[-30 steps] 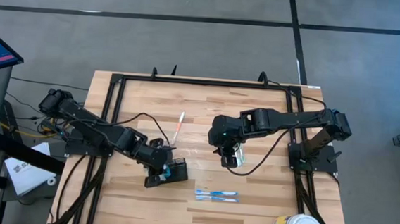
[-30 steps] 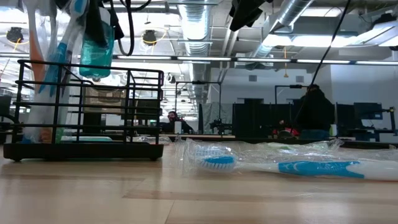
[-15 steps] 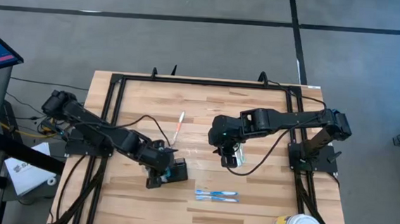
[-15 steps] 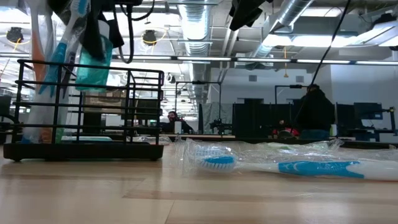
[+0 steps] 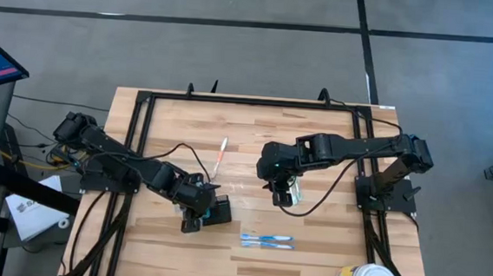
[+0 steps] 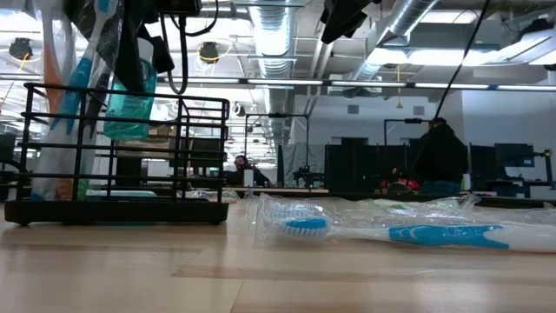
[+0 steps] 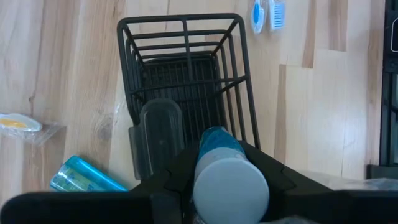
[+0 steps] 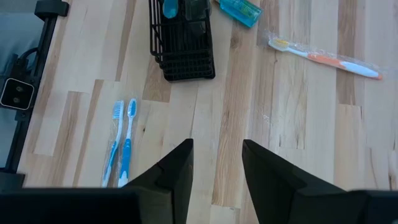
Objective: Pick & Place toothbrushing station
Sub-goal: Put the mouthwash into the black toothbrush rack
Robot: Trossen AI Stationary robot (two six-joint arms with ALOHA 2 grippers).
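Directly beneath the left gripper (image 7: 227,186), which is clamped on a teal tube (image 7: 227,177), sits the toothbrushing station (image 7: 186,81), its long axis running left to right; right gripper (image 8: 217,165) open, farther off.

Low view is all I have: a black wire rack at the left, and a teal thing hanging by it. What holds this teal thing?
Observer: The left jaws are closed on it. It is a teal tube with a pale grey cap, with the cap end toward the wrist.
Operator: Is it over the opening of the rack?
Observer: In the left wrist view the tube is above one end of the black wire rack, at its open top. I cannot tell if it is already inside.
Operator: And the right arm?
Observer: The right jaws are open and empty, above the bare wooden table, well apart from the rack.
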